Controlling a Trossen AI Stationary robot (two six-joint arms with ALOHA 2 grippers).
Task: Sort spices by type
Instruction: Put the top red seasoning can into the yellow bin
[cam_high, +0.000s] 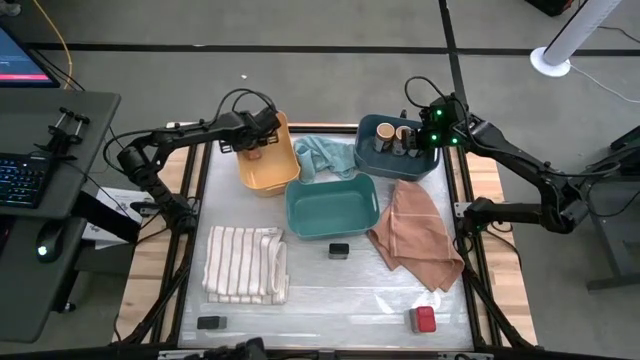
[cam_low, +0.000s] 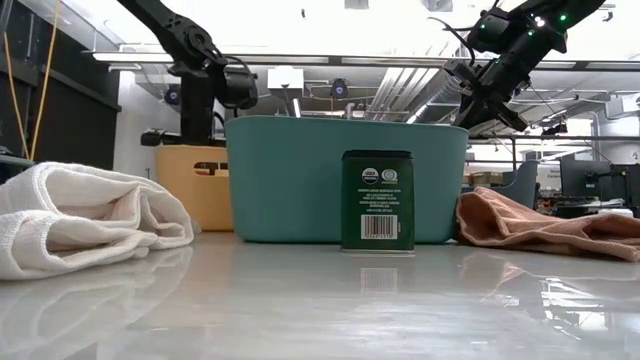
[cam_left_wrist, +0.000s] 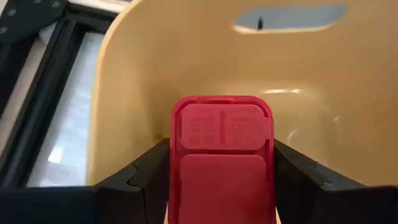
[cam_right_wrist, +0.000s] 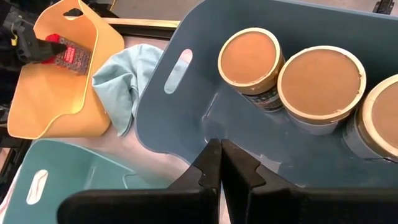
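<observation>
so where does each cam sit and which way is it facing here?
High: above the table, looking straight down; both arms show, left end effector over the yellow bin.
Low: table height, looking level at the green tin; arms overhead.
Left wrist: looks past its fingers, part open around the red jar, into the yellow bin.
Right wrist: its end effector, shut and empty, over the blue bin with tan-lidded jars.
Shared: the right wrist view also shows the red jar.

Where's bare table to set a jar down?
Free: front strip between the black tin and red jar, and the patch between the striped towel and orange cloth, with one green tin in it. Back row is crowded with bins.
</observation>
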